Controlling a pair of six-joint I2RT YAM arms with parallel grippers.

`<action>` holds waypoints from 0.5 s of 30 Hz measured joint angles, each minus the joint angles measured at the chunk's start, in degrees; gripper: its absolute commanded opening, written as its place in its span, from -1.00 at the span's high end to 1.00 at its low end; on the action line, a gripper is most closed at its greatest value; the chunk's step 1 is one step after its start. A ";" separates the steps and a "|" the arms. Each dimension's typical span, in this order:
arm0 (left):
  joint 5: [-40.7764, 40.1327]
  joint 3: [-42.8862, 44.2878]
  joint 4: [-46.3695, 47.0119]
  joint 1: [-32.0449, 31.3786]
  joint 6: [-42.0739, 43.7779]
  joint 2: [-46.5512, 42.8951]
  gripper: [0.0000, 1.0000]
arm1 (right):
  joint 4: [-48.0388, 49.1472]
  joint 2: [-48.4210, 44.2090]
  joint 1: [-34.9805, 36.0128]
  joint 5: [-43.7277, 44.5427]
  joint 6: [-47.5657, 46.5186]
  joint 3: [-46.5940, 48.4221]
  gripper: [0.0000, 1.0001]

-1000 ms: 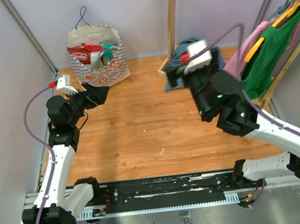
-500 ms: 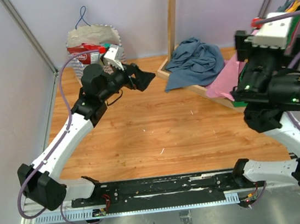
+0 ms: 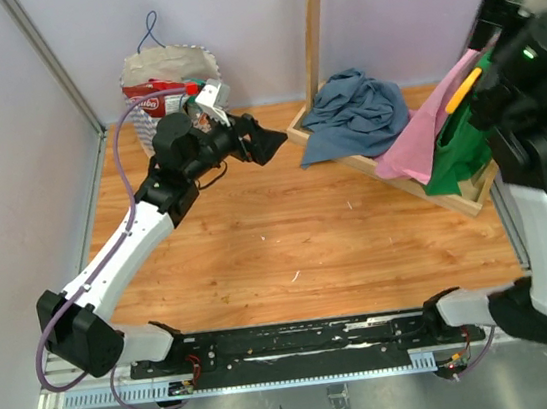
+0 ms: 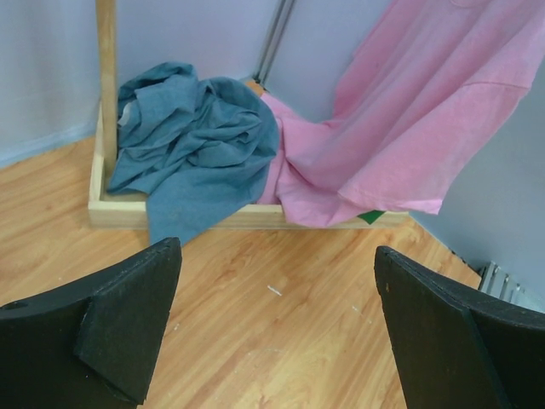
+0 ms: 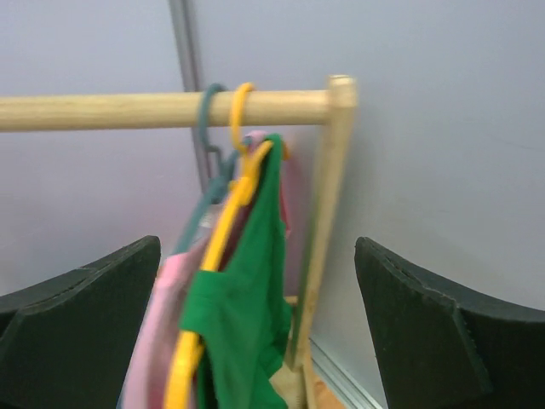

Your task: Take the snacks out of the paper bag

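In the upper left of the top view, the paper bag (image 3: 166,63) stands with the snacks (image 3: 150,89) inside, while the left gripper (image 3: 264,145) just right of it and the right gripper (image 5: 255,341), facing hanging garments (image 5: 243,315), both gape empty.

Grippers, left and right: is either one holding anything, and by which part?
Nothing is held. The left gripper is open over the wooden table; the right gripper is open, facing the hangers. The snacks sit in the paper bag.

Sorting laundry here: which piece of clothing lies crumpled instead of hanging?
The grey-blue cloth, heaped in the wooden tray; the pink garment and green garment hang.
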 measured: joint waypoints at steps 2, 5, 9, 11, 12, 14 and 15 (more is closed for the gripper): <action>0.04 0.00 -0.55 0.00 0.39 0.00 -0.99 | -6.08 5.55 -1.75 -3.98 5.49 5.40 -0.97; -0.59 -0.35 -1.46 0.02 1.25 -0.11 -0.99 | -12.72 11.17 -3.52 -7.78 11.19 6.38 -0.99; -1.03 -2.38 -2.01 0.09 1.90 -0.66 -0.99 | -18.58 13.62 -5.70 -9.14 16.87 3.34 -0.99; -1.01 -3.34 -2.10 0.26 1.95 -0.74 -0.99 | -20.15 13.49 -6.75 -8.92 19.34 1.95 -0.99; -0.98 -3.74 -2.14 0.39 1.95 -0.74 -0.99 | -20.48 13.35 -7.06 -8.85 20.31 1.40 -0.99; -0.92 -4.15 -2.29 0.72 1.95 -0.74 -0.99 | -20.92 13.07 -7.67 -8.83 22.01 0.26 -0.98; -0.90 -4.33 -2.29 0.92 1.97 -0.74 -0.99 | -21.07 13.03 -7.82 -8.83 22.73 -0.28 -0.97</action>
